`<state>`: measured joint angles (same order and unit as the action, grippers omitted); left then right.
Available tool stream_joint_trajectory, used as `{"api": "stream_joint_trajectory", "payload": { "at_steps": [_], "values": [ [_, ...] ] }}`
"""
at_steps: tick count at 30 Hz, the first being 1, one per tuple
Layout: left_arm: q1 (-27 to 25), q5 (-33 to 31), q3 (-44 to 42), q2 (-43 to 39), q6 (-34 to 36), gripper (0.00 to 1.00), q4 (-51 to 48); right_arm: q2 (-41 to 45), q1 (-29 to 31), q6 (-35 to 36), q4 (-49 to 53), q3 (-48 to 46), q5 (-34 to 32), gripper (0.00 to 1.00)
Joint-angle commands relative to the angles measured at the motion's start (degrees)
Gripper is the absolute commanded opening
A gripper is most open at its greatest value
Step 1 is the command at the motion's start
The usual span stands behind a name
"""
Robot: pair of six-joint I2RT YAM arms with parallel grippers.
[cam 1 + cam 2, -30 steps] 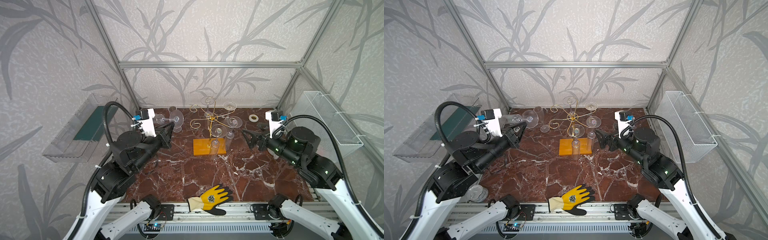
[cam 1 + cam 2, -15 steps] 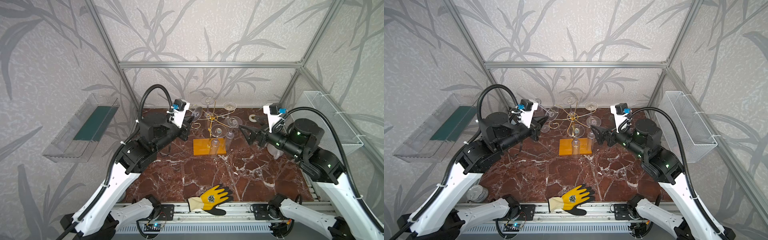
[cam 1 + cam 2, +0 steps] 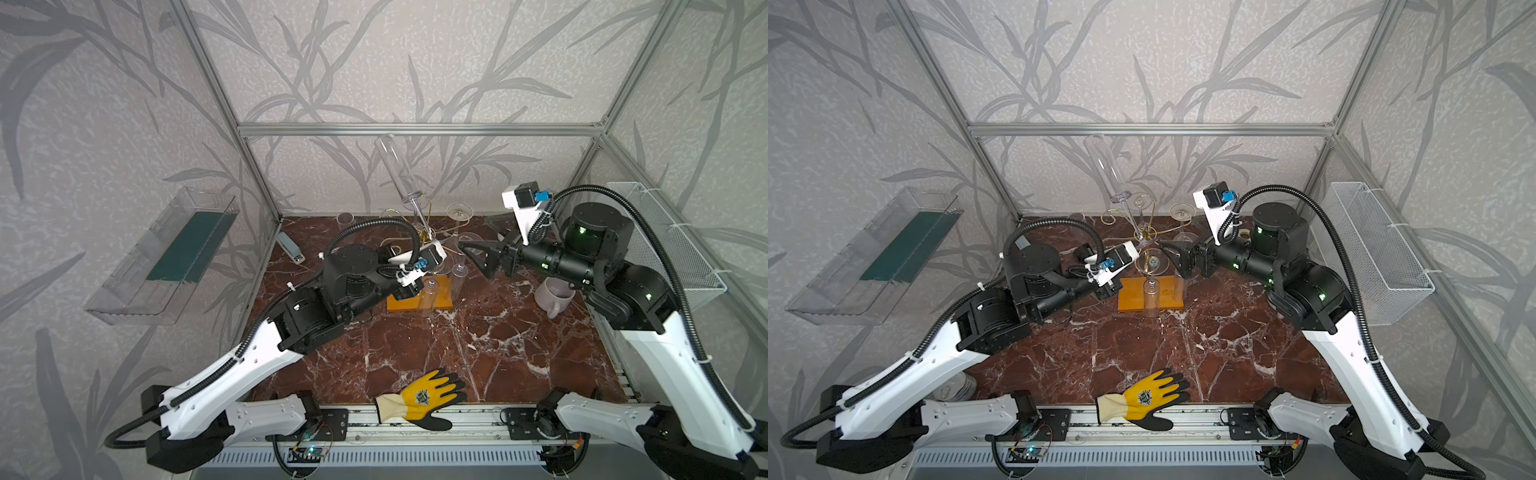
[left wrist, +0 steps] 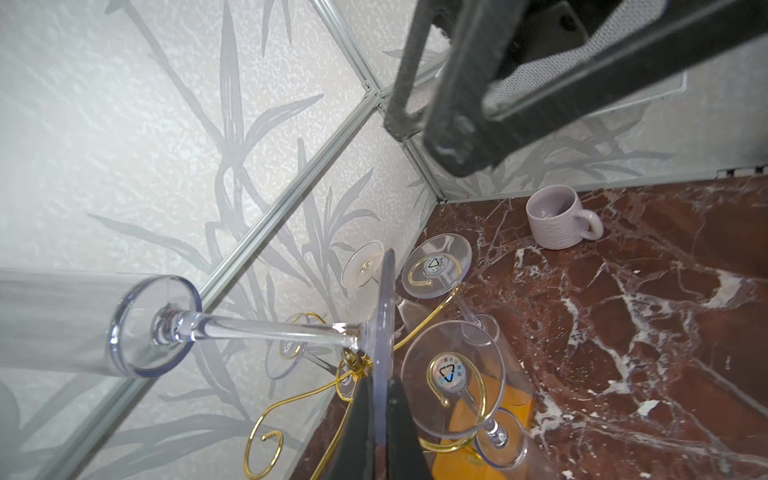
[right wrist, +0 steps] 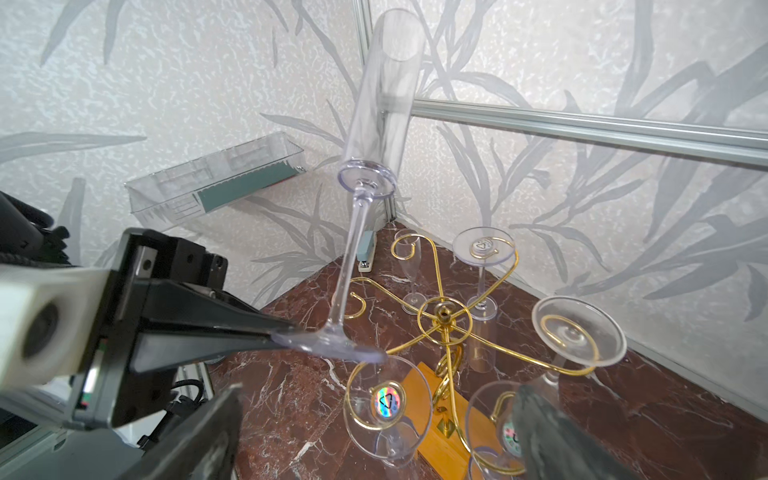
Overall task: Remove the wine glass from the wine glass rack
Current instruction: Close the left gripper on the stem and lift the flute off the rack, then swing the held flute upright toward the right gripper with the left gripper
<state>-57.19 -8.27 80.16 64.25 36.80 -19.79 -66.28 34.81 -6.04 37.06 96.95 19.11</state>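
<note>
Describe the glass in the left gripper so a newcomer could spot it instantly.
Find the gold wire rack on its orange base at the back of the marble table. Just above it, the left gripper pinches a clear flute by its foot. Unlike the glasses hanging foot-up on the rack, it points bowl-up, tilted.

My read: wine glass aloft, bowl up, tilted, over gold wine glass rack at bench back edge.
</note>
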Motion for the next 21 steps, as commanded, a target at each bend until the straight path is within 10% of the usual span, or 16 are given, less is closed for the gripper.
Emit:
{"api": "stream_joint_trajectory", "payload": {
  "at_steps": [1,21],
  "values": [
    [-2.52,-5.05,-1.32,0.32,12.86,0.00,5.86,-1.81,-0.18,0.99,2.92,3.68,5.28,0.99],
    [-13.14,-16.97,-9.34,3.56,39.08,0.00,23.19,-7.11,-0.22,2.40,4.29,6.97,8.31,0.77]
  ]
}}
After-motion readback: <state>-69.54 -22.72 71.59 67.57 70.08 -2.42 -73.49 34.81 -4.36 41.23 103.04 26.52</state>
